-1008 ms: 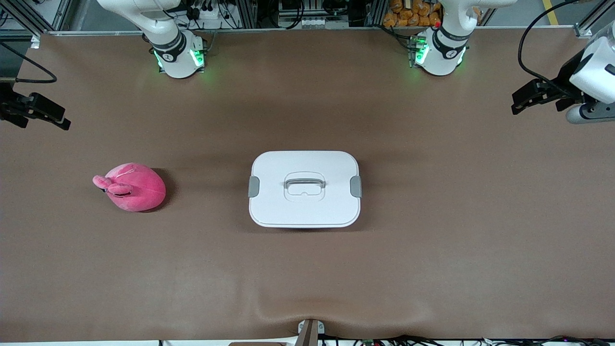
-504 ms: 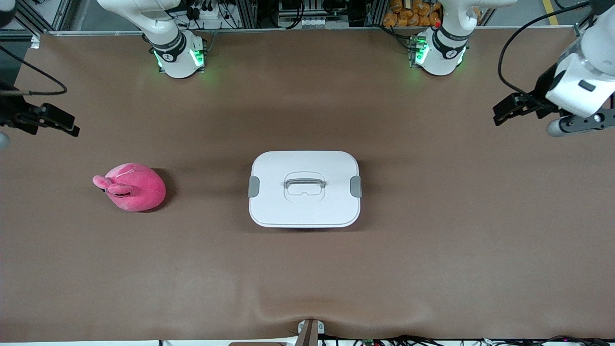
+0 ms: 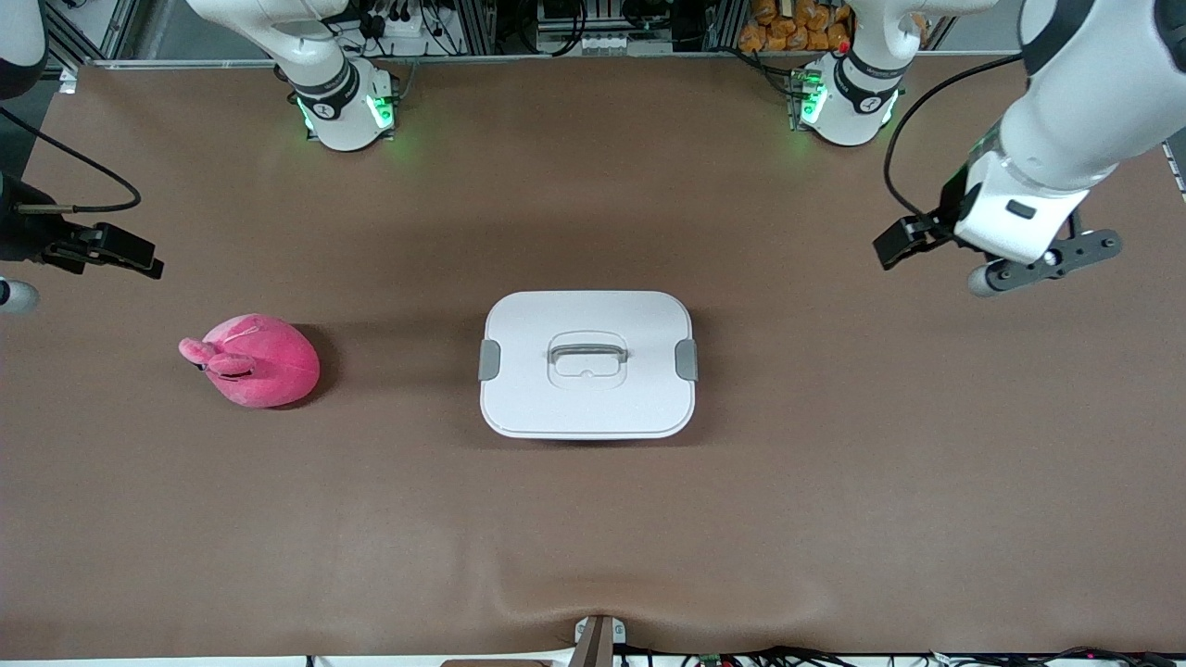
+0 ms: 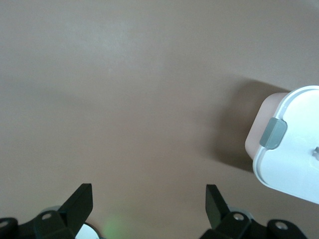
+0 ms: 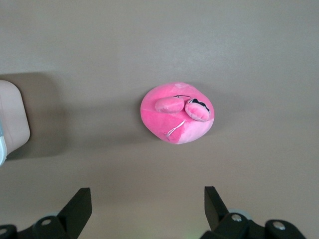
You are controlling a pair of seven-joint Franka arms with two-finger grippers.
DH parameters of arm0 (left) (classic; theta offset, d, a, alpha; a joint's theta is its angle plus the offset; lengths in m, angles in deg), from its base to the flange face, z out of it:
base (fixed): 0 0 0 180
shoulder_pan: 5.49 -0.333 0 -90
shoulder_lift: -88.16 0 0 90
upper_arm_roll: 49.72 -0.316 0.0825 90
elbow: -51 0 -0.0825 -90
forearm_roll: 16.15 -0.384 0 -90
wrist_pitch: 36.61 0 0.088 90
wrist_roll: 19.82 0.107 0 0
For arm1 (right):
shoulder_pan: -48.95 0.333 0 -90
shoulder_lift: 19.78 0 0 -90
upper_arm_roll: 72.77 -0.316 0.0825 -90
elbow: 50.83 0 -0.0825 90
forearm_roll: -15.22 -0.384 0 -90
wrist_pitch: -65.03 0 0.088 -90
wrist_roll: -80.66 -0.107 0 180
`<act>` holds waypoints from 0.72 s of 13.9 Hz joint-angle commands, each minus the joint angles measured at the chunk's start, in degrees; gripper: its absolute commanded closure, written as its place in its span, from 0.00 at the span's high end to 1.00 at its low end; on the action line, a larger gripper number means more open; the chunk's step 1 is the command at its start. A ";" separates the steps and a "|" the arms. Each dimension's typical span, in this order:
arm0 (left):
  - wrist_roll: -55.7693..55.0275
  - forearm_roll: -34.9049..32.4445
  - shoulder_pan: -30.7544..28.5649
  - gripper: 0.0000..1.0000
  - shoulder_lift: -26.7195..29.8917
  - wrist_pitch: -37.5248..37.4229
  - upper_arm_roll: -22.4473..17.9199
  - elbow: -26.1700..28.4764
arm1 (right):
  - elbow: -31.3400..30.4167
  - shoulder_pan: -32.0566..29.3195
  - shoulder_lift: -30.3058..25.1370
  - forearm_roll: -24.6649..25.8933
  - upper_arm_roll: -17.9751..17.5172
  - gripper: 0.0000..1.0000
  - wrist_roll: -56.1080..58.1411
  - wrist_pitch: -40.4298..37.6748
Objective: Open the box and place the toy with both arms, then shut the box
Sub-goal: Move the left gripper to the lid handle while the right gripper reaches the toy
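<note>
Box (image 3: 586,363) lidded at table centre, toy (image 3: 258,360) toward right arm's end, left gripper (image 4: 148,204) and right gripper (image 5: 147,206) spread, empty, raised over bare table.

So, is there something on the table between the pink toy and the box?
No. In the front view, only bare brown table lies between the toy and the box.

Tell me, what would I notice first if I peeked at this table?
Probably the bright pink toy, sitting alone toward the right arm's end of the table. Next, the white-lidded box in the middle, shut, with its grey handle on top. Both grippers are open in the air: the left gripper over bare table at the left arm's end, the right gripper above table beside the toy.
</note>
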 commanded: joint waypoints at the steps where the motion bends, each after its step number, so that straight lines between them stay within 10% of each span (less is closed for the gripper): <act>1: -6.25 -0.27 0.12 1.00 -2.29 1.25 2.35 -1.76 | 1.05 0.58 1.00 0.66 -0.08 1.00 -0.01 -0.60; 10: -23.40 -0.62 6.09 1.00 -7.64 7.40 4.03 -1.85 | 1.14 2.69 4.08 0.93 -0.17 1.00 -0.62 -1.56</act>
